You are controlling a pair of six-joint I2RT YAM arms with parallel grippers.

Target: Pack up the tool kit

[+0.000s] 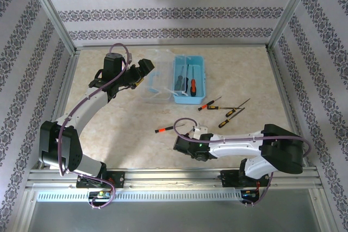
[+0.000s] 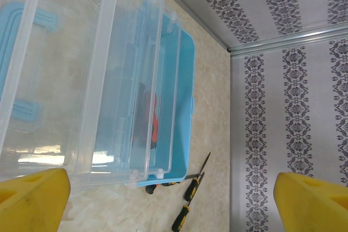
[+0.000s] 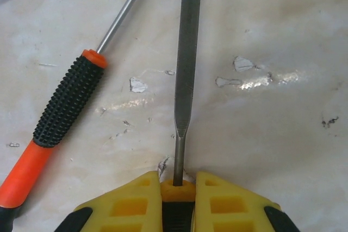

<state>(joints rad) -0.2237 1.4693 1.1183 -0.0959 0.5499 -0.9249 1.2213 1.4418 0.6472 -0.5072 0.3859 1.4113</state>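
Note:
The blue tool box [image 1: 197, 80] stands at the back middle with its clear lid [image 1: 157, 77] swung open to the left; an orange-handled tool [image 1: 192, 86] lies inside. My left gripper [image 1: 142, 73] hovers open beside the lid, its yellow fingers [image 2: 32, 202] spread wide before the lid [image 2: 81, 80] and box [image 2: 184, 107]. My right gripper [image 1: 182, 143] is low over the table, shut on the yellow-and-black handle of a metal file [image 3: 187, 52]; in the right wrist view the gripper [image 3: 178, 180] has the blade pointing straight ahead. An orange-and-black screwdriver [image 3: 68, 107] lies just left of it.
That screwdriver [image 1: 166, 129] rests in the middle of the table. To the right of the box lie four loose tools: an orange-handled one [image 1: 209, 104] and three yellow-and-black ones [image 1: 237, 107], [image 1: 231, 118]. Patterned walls and a metal frame enclose the table.

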